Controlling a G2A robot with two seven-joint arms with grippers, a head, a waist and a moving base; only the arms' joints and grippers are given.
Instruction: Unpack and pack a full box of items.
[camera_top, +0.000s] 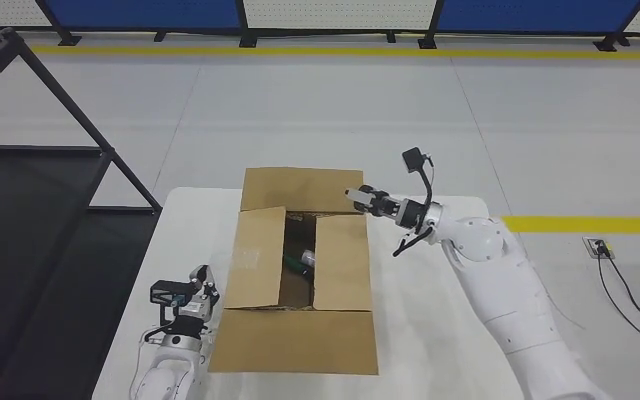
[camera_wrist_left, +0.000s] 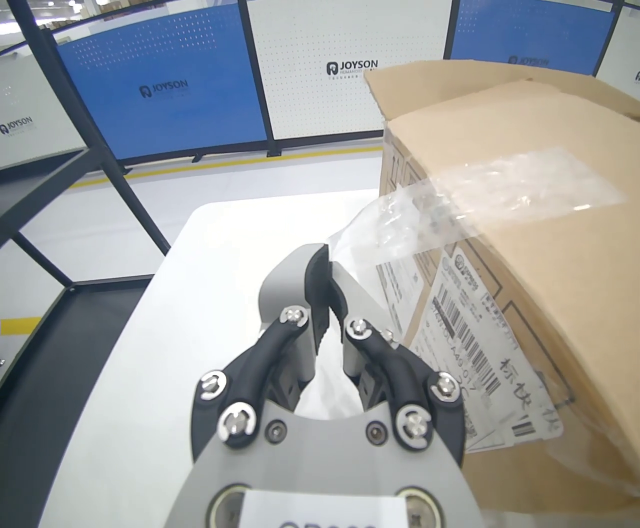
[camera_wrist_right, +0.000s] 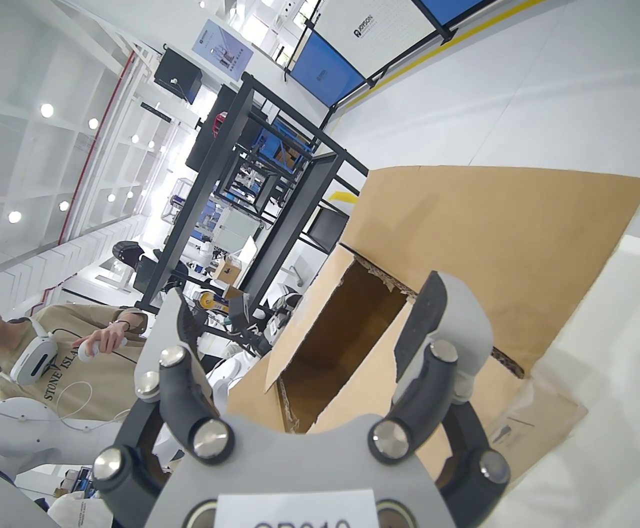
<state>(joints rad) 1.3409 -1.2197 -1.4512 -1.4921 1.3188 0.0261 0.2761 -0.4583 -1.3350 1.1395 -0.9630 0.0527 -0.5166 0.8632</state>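
While the right end effector (camera_top: 353, 197) hangs, jaws apart, over the box (camera_top: 255, 260), the left end effector (camera_wrist_left: 327, 260) sits closed beside it, touching loose tape (camera_wrist_left: 500, 185).

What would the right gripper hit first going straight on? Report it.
The cardboard box: a top flap beside its opening lies directly ahead of the right gripper, though depth is unclear.

Left arm (camera_top: 178, 348) jaws together, right arm (camera_top: 478, 243) jaws apart.
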